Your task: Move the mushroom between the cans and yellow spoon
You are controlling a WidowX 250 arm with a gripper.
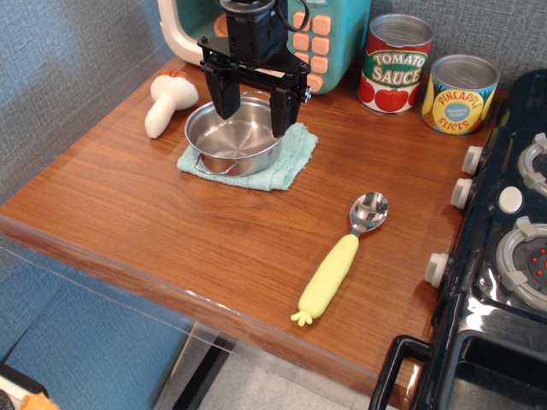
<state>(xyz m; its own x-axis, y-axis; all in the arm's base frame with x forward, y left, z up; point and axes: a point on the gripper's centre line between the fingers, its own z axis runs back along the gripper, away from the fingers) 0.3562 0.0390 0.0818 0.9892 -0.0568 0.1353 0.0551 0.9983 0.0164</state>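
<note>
I am holding the gripper (pixel 254 109) with jaws spread and empty over the steel bowl (pixel 233 136), apparently just above it, and am planning to swing left onto the mushroom (pixel 167 102) lying at the far-left worktop (pixel 214 231), gripping its thick stem.

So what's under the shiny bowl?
The metal bowl sits on a light green cloth, which lies on the wooden table. The cloth's middle is hidden by the bowl. The hand is over the bowl, open and empty.
</note>
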